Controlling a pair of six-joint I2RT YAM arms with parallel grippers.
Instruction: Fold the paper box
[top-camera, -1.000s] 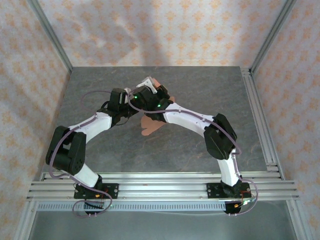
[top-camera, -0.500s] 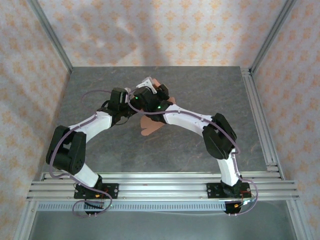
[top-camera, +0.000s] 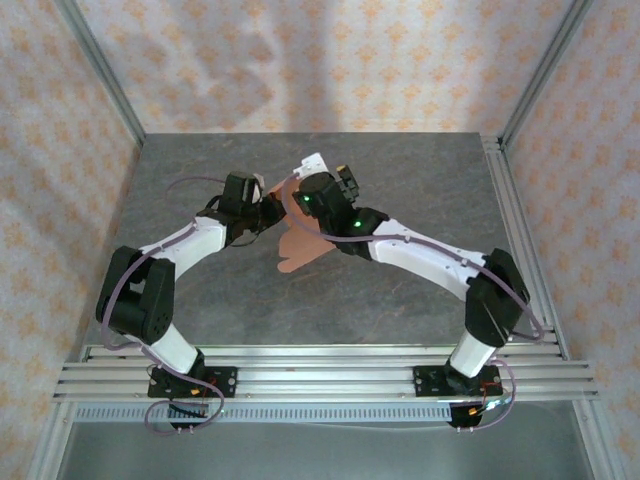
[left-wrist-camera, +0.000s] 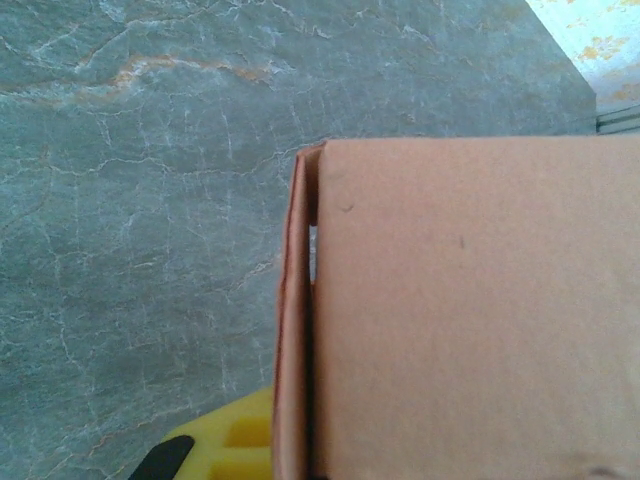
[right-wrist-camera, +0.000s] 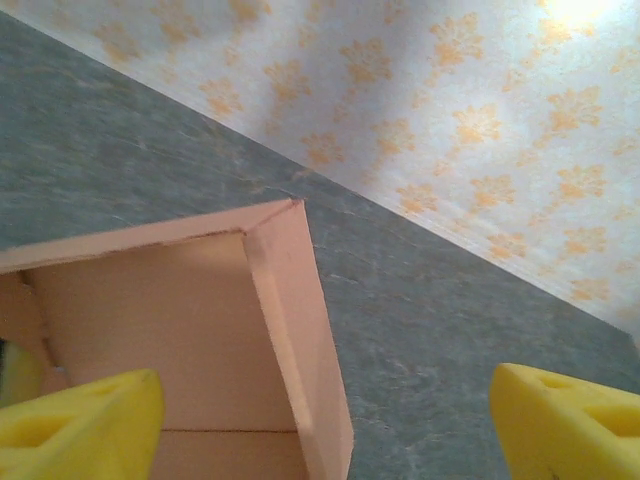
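1. The paper box (top-camera: 296, 246) is pink card, partly folded. It is held up over the middle of the grey counter (top-camera: 430, 190), and a rounded flap hangs down on the near side.
2. The right wrist camera looks into the box's open side, where two walls meet at a corner.
3. The left end effector (top-camera: 270, 208) is pinched tight on the box. One yellow finger (left-wrist-camera: 225, 445) sits right beside a folded edge of the card.
4. The right end effector (right-wrist-camera: 322, 425) is open wide, with its yellow fingers (right-wrist-camera: 80, 420) far apart. One box wall stands between them. I cannot tell if it touches them.
5. A wall (top-camera: 330, 60) with orange flowers stands behind the counter.
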